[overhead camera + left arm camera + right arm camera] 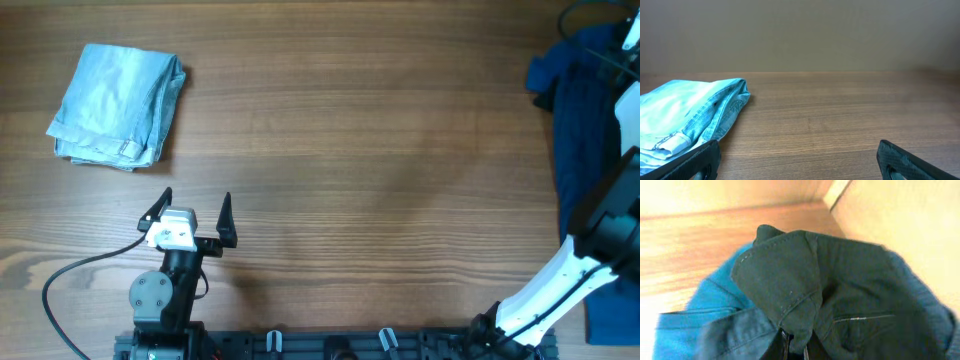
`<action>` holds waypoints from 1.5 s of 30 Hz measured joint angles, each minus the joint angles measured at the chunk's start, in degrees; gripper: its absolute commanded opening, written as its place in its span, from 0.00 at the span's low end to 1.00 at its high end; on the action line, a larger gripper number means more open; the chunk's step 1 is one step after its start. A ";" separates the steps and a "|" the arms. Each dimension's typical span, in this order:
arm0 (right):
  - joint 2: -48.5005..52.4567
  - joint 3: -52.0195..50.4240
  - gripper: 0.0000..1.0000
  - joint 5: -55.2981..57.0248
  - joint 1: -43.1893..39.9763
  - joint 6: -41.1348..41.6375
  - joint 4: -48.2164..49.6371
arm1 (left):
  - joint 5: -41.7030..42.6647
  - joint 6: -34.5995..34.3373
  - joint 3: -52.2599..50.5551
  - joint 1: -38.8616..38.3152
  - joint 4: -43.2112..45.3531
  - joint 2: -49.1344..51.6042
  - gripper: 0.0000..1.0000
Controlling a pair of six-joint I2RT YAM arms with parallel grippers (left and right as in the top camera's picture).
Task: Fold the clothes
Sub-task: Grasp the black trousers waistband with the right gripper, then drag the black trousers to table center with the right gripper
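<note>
Dark garment (805, 280) — soft, light, limp cloth at the right edge of the tabletop (350, 120), lying over a blue garment (710, 305). It is best taken at a stitched hem. Right gripper (794, 349): clenched on a bunched fold of it. Left gripper (196, 200): spread wide, empty — folded denim piece (120, 105) lies apart.

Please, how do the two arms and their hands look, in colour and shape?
The left hand has two black pointed fingers on a white-grey body; a black cable curls from its arm. The right arm has a white link between black joints.
</note>
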 measured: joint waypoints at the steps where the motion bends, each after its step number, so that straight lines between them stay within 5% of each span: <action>1: -1.25 0.00 0.04 -0.09 0.61 0.00 -0.81 | 0.00 0.00 0.00 0.00 0.00 0.00 1.00; 7: -9.18 0.02 0.04 -0.94 9.64 0.90 -5.07 | 0.00 0.00 0.00 0.00 0.00 0.00 1.00; 14: -10.91 0.00 0.04 -3.72 30.01 7.32 -15.26 | 0.00 0.00 0.00 0.00 0.00 0.00 1.00; 25: 0.22 0.02 0.04 -13.40 59.78 24.90 -12.37 | 0.00 0.00 0.00 0.00 0.00 0.00 1.00; 42: 3.21 0.02 0.05 -14.67 72.11 29.59 -15.10 | 0.00 0.00 0.00 0.00 0.00 0.00 1.00; 43: 3.21 0.00 0.12 -14.82 72.15 29.77 -15.10 | 0.00 0.00 0.00 0.00 0.00 0.00 1.00; 45: 3.21 0.00 0.54 -14.86 72.15 30.10 -15.08 | 0.00 0.00 0.00 0.00 0.00 0.00 1.00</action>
